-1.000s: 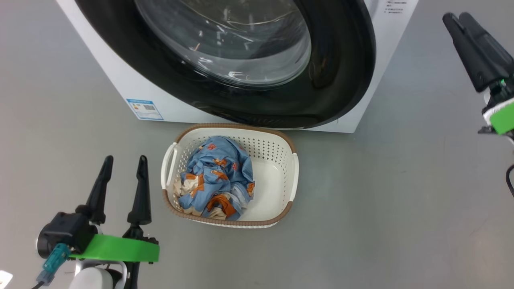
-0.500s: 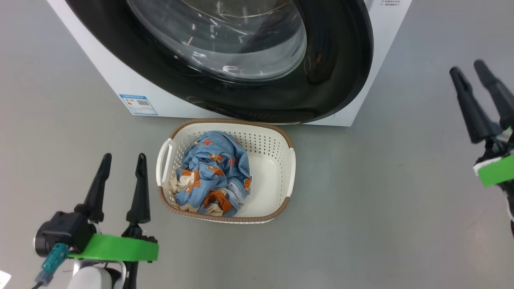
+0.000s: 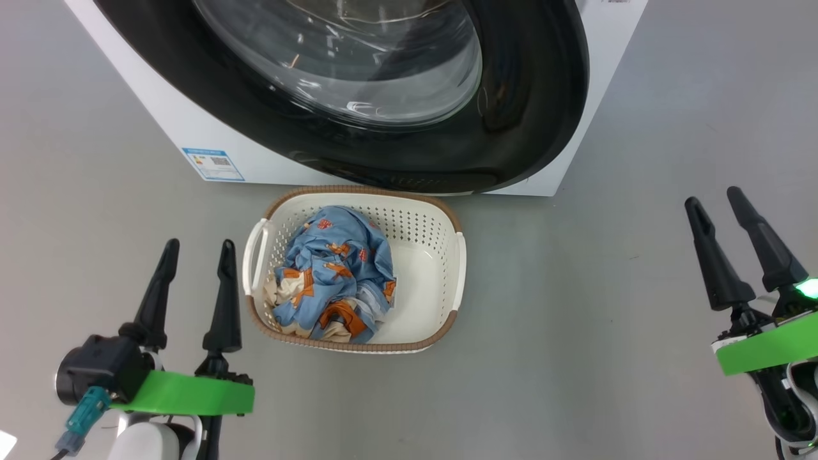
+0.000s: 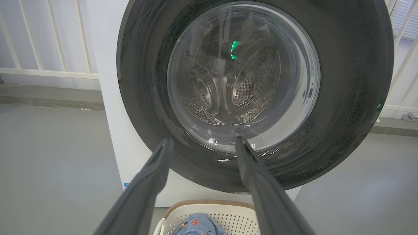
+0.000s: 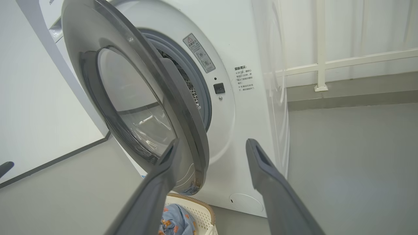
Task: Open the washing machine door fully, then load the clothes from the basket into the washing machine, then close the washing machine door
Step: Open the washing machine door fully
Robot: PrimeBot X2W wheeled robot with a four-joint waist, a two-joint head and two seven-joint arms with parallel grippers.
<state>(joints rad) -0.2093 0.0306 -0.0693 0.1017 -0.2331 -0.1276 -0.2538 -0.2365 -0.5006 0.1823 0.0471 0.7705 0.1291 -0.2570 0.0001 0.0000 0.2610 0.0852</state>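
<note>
The left gripper [image 3: 199, 248] is held released, its two dark fingers spread with nothing between them and pointed away from the robot toward the washing machine [image 3: 192, 121]. It is seen just beside the left handle of the basket [image 3: 447, 300], apart from it. The right gripper [image 3: 714, 199] is likewise spread and empty, its fingers pointed forward and leaned slightly leftward, well apart from the basket on the right. The basket is set on the grey floor [image 3: 575, 332] directly before the machine. Its long axis is laid left to right, roughly parallel to the machine's front, with a handle at each short end. The clothes [image 3: 332, 281] are bunched in its left half, and the right half of its bottom is left bare. The washing machine door [image 3: 530, 96] is partly swung out, hinged on the robot's left with its free edge on the right. In the right wrist view a gap is shown between that edge and the gasket [image 5: 206, 107]. In the head view the door's lower rim is seen close to the basket's far rim. Open floor is left to the right of the basket and machine.
</note>
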